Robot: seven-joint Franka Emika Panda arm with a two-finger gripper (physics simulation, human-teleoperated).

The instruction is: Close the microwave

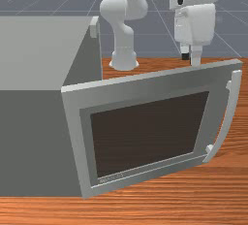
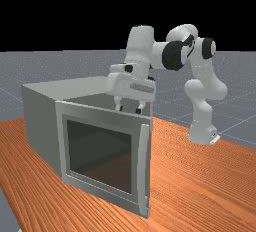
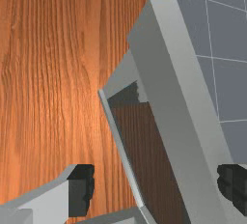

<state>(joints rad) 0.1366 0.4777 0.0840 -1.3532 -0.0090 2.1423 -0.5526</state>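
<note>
The microwave door (image 1: 145,88) stands swung open in the front view, hinged at the body's front edge, its curved handle (image 1: 234,103) at the free side. My gripper (image 1: 191,60) is over the door's top edge near the free end. In the far view the gripper (image 2: 129,110) points down at the upper edge of the door (image 2: 102,111). In the wrist view the fingers of the gripper (image 3: 158,189) are wide apart, the door (image 3: 169,107) running aslant below and between them. Whether either finger touches it, I cannot tell.
The grey microwave body (image 1: 34,136) takes up the front view's left side. Wooden table (image 2: 200,176) surrounds it, and the arm's base (image 2: 201,133) stands behind, at the far view's right.
</note>
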